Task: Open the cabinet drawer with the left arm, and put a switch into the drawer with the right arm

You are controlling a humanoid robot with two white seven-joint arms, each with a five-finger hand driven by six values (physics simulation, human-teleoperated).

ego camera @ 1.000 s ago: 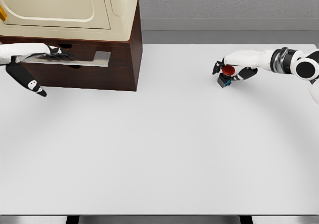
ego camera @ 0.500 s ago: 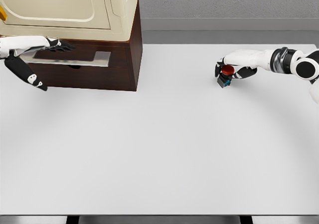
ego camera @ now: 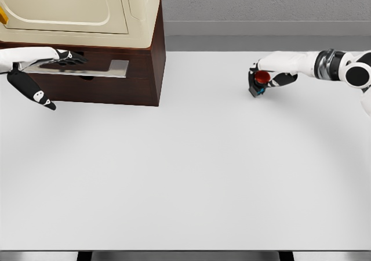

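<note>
The right hand (ego camera: 262, 78) has closed round the switch (ego camera: 258, 84) and lifted it slightly. The left hand (ego camera: 65, 57), fingers loose, rests over the drawer (ego camera: 81, 68), so opening it comes next

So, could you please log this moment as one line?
left hand: open, at drawer | right hand: shut on switch | drawer: shut

White table (ego camera: 191, 174), cream appliance (ego camera: 81, 11) atop the cabinet, grey wall (ego camera: 261, 3).
</note>
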